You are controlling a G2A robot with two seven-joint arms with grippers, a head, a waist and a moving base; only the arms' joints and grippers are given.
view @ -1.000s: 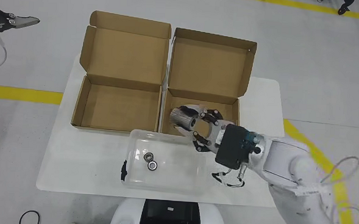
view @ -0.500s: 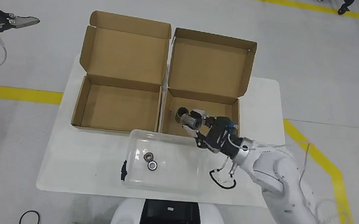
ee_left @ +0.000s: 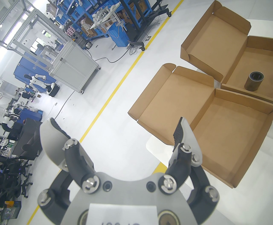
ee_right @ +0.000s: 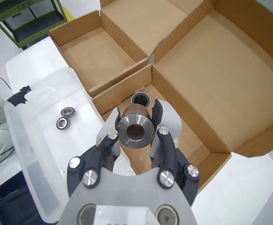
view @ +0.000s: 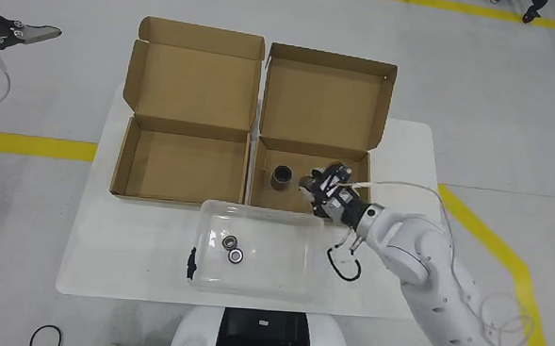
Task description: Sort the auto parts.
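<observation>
Two open brown cardboard boxes stand side by side on the far half of the white table (view: 401, 151), lids folded back. The left cardboard box (view: 179, 163) holds no parts. The right cardboard box (view: 327, 100) holds one dark hollow cylindrical sleeve (view: 280, 177), standing upright on the left part of its floor. The right gripper (ee_right: 137, 110) is clenched on a short grey steel cylinder with a central bore (ee_right: 136, 130), one finger on each side of its round wall and the chamfered bored end facing the wrist. In the top view this gripper and its load are over the right box, just right of the dark sleeve and apart from it. Whether the steel cylinder touches the box floor cannot be told. A clear plastic rectangular tray (view: 257, 208) lies on the near half of the table, its far edge against the boxes' near walls. Two small ring-shaped steel bearings (ee_right: 67, 112) (ee_right: 61, 123) lie close together in the tray's left half. A scrap of black tape (view: 191, 263) sits on the tray's left rim. The left gripper (ee_left: 115, 123) hangs off the table, well to the far left over the floor, fingers spread wide and grasping nothing.
</observation>
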